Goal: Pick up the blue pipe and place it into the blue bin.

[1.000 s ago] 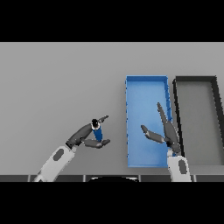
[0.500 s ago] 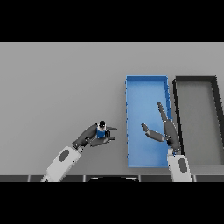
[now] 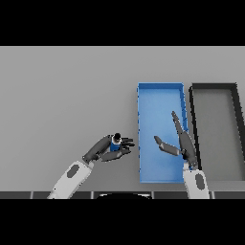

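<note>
Pipe: blue pipe (image 3: 115,144) sits upright inside the left hand (image 3: 106,149), fingers and thumb curled round it, dark end cap up, above the grey table (image 3: 62,95). Blue bin (image 3: 159,95) lies just to the right, near edge close to the fingertips. Right hand (image 3: 180,146) hovers over the bin, fingers straight, holding nothing. Judgement: short rightward carry remains.

Soft, even light is falling on the grey desk (image 3: 62,95). Nothing is shining or glaring. Only faint shadows are showing inside the blue bin (image 3: 160,85) and the black bin (image 3: 213,86). The edges are not bending.
</note>
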Controlling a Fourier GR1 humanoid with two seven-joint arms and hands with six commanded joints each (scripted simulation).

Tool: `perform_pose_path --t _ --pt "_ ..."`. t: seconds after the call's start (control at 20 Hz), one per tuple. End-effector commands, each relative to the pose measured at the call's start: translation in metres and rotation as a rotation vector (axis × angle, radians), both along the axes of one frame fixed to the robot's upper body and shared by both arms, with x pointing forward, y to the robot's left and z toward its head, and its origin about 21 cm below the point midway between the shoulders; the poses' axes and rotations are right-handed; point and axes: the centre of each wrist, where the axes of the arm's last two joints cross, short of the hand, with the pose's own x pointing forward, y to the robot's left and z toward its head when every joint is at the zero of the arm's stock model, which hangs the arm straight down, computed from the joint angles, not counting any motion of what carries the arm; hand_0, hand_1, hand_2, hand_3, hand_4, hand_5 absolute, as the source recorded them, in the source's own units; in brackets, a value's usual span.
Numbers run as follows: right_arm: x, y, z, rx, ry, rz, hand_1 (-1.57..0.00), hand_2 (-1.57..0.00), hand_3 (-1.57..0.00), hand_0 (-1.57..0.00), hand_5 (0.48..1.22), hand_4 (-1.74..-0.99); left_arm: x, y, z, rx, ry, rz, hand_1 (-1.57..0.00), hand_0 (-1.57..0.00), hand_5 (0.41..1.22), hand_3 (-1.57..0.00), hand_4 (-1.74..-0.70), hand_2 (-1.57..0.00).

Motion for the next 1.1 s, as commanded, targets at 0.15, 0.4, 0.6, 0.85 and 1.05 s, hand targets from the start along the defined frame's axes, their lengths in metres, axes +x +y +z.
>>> perform_pose_path --t 0.15,0.4,0.6,0.85,1.05 --pt "0.003 0.001 0.004 -0.016 0.000 -0.010 0.00 0.00 0.00 0.00 0.555 -1.138 0.004 -0.011 0.023 -0.036 -0.045 -0.017 -1.55 -1.55 1.215 -1.55 -1.48 -1.56" --pt "-0.001 -0.006 -0.002 -0.023 0.004 -0.010 0.00 0.00 0.00 0.00 0.569 -1.124 0.007 -0.021 0.043 -0.011 -0.058 -0.054 -1.57 -1.56 1.219 -1.57 -1.47 -1.57" --pt "-0.007 -0.001 -0.006 -0.011 -0.004 -0.035 0.00 0.00 0.00 0.00 0.578 -1.124 0.004 -0.024 0.046 -0.005 -0.047 -0.081 -1.57 -1.57 1.220 -1.57 -1.47 -1.57" --pt "-0.032 0.008 -0.011 0.030 -0.003 -0.135 0.00 0.00 0.00 0.00 0.578 -1.157 0.005 -0.021 0.046 0.003 -0.050 -0.083 -1.57 -1.57 1.220 -1.57 -1.47 -1.57" --pt "-0.036 0.008 -0.006 0.094 -0.060 -0.130 -0.02 -0.02 0.00 0.00 0.569 -1.178 0.005 -0.018 0.047 -0.002 -0.065 -0.077 -1.57 -1.57 1.221 -1.57 -1.47 -1.57"
